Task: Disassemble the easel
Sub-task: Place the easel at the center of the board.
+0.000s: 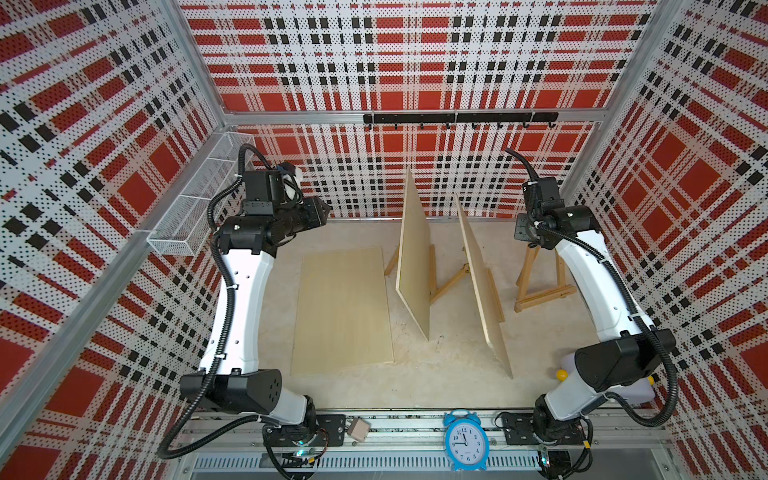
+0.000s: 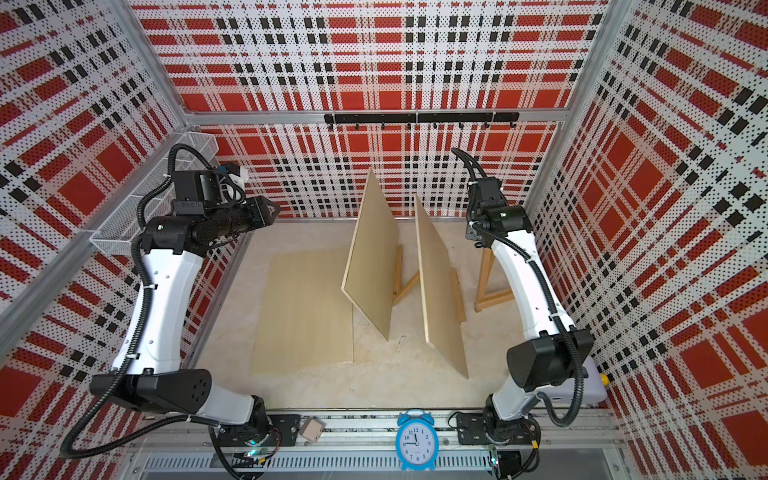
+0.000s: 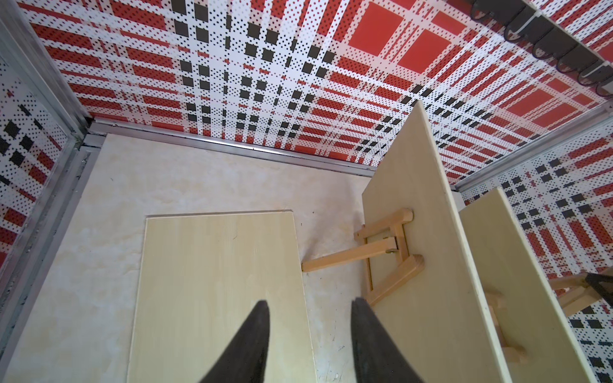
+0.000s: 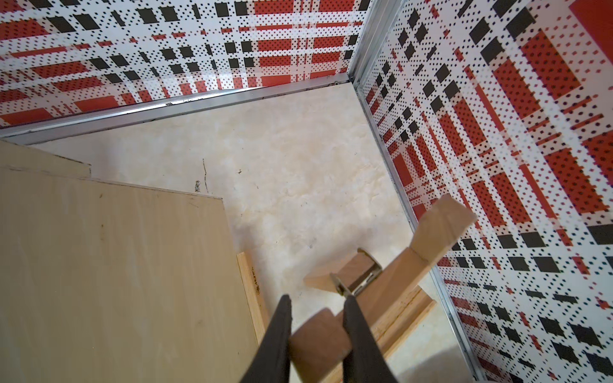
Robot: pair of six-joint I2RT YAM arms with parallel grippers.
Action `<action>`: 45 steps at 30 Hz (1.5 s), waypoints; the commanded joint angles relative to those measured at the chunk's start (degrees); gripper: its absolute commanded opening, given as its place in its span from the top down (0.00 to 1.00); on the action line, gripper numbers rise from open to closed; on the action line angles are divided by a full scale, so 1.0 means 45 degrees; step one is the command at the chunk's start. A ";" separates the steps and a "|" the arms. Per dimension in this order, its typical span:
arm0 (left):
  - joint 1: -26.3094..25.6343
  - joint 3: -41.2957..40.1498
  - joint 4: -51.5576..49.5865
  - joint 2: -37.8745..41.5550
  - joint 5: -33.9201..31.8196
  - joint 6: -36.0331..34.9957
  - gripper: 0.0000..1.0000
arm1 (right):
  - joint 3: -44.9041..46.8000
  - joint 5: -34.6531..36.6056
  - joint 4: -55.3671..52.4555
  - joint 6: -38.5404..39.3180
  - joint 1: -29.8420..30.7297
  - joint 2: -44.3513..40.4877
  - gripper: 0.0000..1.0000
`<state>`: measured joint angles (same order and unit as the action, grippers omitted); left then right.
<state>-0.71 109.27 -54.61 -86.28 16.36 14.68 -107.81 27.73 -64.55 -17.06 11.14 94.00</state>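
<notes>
Bare easel (image 1: 544, 298) at the right of a top view: it stands upright, long axis rising off the worktop (image 1: 436, 374), apex up, ledge bar across its feet toward the lower right. My right gripper (image 4: 316, 300) is pinched tight on the wooden stub at its top. My left gripper (image 3: 310, 303) hangs partly spread and empty above the flat board (image 3: 215, 282), centre left. Numerals show on the blue alarm clock (image 1: 465, 442), bottom centre. The dark stamp on a wooden strip (image 4: 255, 285) is too blurred to read.

Plaid perforated walls (image 1: 407, 62) enclose a pale marbled floor (image 1: 345, 232), with a black hook rail (image 1: 457, 117) behind
</notes>
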 commanded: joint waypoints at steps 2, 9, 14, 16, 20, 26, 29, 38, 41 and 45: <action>0.0047 0.0184 0.0345 -0.0316 0.0518 -0.0098 0.56 | 0.0132 0.1545 -0.0826 -0.0257 -0.0070 -0.0516 1.00; -0.0657 0.0437 0.0674 -0.0699 0.0208 0.0268 0.56 | 0.0528 0.1457 -0.1462 -0.0021 -0.0613 -0.1093 1.00; -0.1067 0.0699 0.0495 -0.0907 0.0005 0.0277 0.56 | 0.0668 0.0624 -0.1024 0.0298 -0.0945 -0.0585 1.00; -0.1147 0.0569 0.0476 -0.0789 -0.0187 0.0297 0.56 | 0.0534 0.0272 -0.0684 0.0439 -0.1138 -0.0111 1.00; -0.1105 0.0365 0.0380 -0.0618 -0.0412 0.0311 0.56 | -0.0066 -0.0334 0.0084 0.0940 -0.1713 0.1137 1.00; -0.1160 0.0175 0.0329 -0.0608 -0.0715 0.0312 0.56 | -0.1285 -0.0757 0.0827 0.1615 -0.2219 0.3210 1.00; -0.1193 0.0074 0.0329 -0.0543 -0.0979 0.0601 0.56 | -0.1710 -0.0854 0.1211 0.1738 -0.2352 0.4075 1.00; -0.1265 0.0031 0.0319 -0.0507 -0.1770 0.0860 0.56 | -0.3159 -0.0962 0.2940 0.2124 -0.2475 0.6378 1.00; -0.1336 0.0006 0.0339 -0.0609 -0.1832 0.0792 0.56 | -0.4128 -0.0981 0.3360 0.2294 -0.2489 0.7459 1.00; -0.1506 -0.0064 0.0339 -0.0767 -0.1877 0.0630 0.56 | -0.5681 -0.1046 0.3483 0.2363 -0.2628 0.8992 1.00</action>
<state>-6.79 109.54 -53.19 -89.84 8.86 17.76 -129.58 24.73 -55.94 -5.34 0.01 130.50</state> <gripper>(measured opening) 0.442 0.216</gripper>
